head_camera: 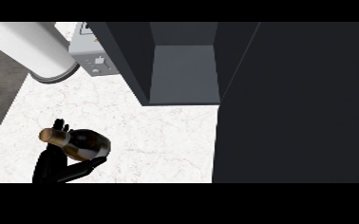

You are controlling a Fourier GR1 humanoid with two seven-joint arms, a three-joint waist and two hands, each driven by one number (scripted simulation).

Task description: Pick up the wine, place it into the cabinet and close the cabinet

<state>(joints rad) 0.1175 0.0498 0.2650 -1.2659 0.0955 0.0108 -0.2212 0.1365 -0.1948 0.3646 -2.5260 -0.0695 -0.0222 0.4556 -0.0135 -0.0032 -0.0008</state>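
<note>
Left hand (63, 163) grips the wine (82, 144) (cabinet (184, 73) open); tilted bottle could strike the cabinet wall going in.

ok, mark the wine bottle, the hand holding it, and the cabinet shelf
wine bottle (88, 144), head view, dark body
left hand (63, 168), head view, palm under bottle
cabinet shelf (184, 73), head view, bare floor

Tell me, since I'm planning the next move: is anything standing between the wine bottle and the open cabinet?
Nothing visible does. The robot hand holds the wine bottle at lower left, and only bare marble counter lies between it and the open cabinet. The open dark door stands to the right, off that path.
</note>
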